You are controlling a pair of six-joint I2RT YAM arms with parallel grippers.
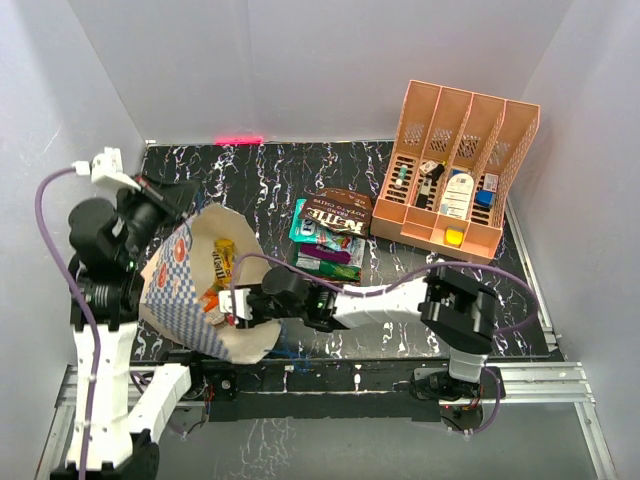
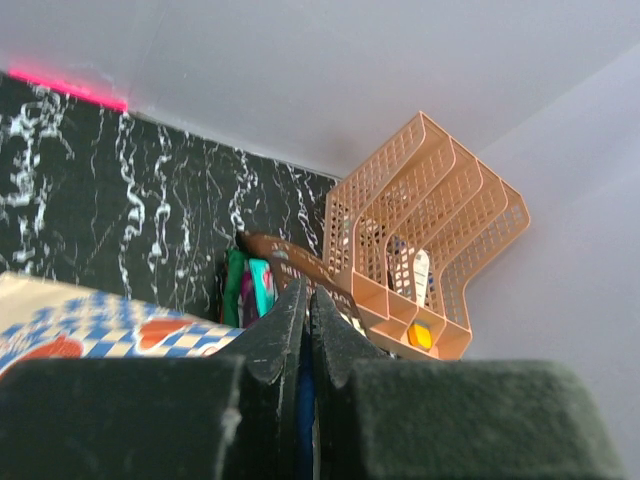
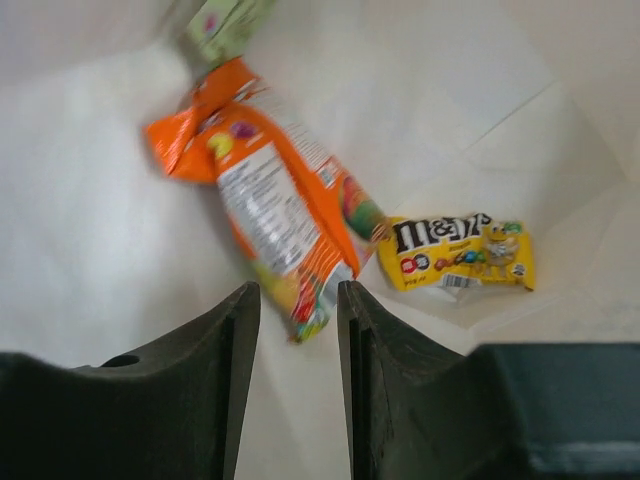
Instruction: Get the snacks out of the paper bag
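Note:
The paper bag stands tilted at the left, its mouth facing up and right. My left gripper is shut on its blue cord handle at the bag's far rim. My right gripper reaches into the bag's mouth and is partly open. Inside the bag lie an orange packet, its lower end just between my fingertips, a yellow M&M's packet and a green packet. On the table lie a red-brown chip bag, a teal packet and a green and purple packet.
The salmon-orange file rack stands at the back right with small bottles and a yellow block in it; it also shows in the left wrist view. White walls close in the black marbled table on three sides.

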